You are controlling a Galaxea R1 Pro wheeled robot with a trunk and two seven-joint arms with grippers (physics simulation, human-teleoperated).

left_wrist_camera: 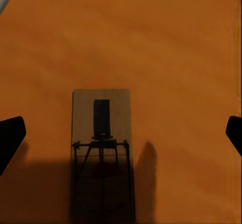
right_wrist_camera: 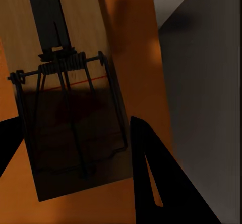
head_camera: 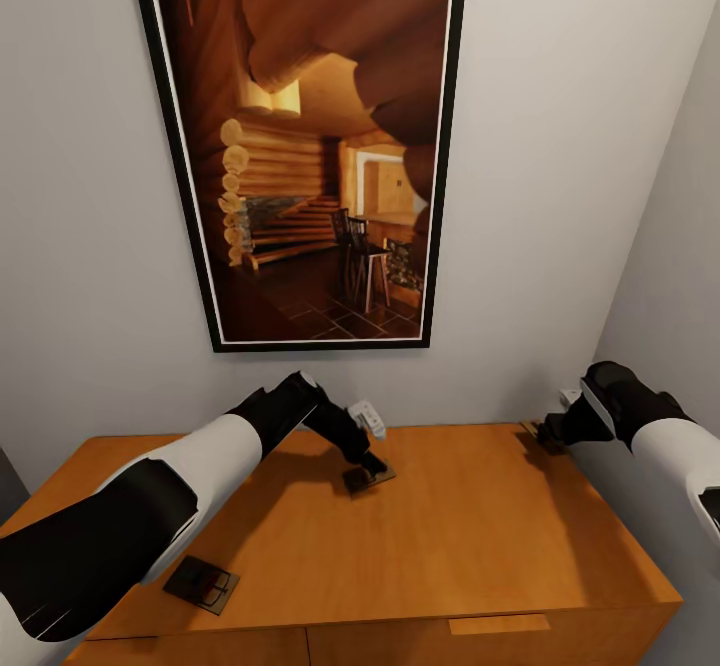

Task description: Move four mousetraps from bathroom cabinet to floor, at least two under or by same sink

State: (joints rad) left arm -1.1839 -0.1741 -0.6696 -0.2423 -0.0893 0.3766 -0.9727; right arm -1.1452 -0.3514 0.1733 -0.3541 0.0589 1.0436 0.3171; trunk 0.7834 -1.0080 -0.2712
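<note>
Left jaw open over a mousetrap on the cabinet, right jaw closed on the sides of another.

Three mousetraps lie on the cabinet top — one at the front left, one mid-top under the left claw, one at the back right corner under the right claw. Picture hangs behind.

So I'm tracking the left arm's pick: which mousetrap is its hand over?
The mid-cabinet mousetrap, right under the left hand; the front-left mousetrap and the far-right mousetrap lie well away from it.
</note>
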